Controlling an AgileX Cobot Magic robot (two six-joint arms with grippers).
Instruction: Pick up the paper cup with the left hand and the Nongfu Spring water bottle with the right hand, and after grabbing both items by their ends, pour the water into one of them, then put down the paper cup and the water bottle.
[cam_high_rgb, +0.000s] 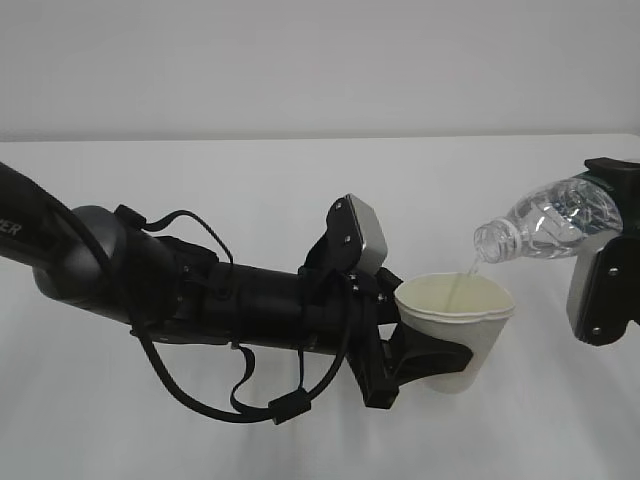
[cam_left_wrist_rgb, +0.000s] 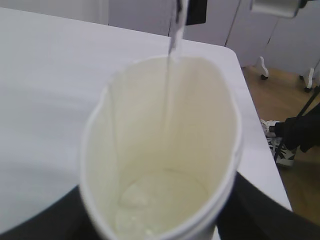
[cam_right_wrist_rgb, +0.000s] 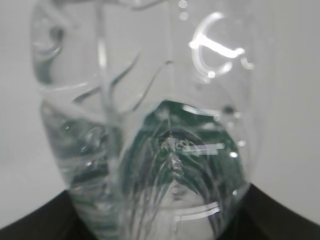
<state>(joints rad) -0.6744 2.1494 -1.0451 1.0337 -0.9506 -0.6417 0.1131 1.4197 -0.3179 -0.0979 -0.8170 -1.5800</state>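
White table (cam_high_rgb: 250, 170) under pale wall (cam_high_rgb: 300, 60); blurry, perhaps wooden, floor (cam_left_wrist_rgb: 295, 95) beside.

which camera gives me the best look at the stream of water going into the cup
The left wrist view: the water falls as a thin stream into the paper cup and pools at the bottom. The exterior view shows only a short trickle from the bottle's mouth. The right wrist view shows no stream.
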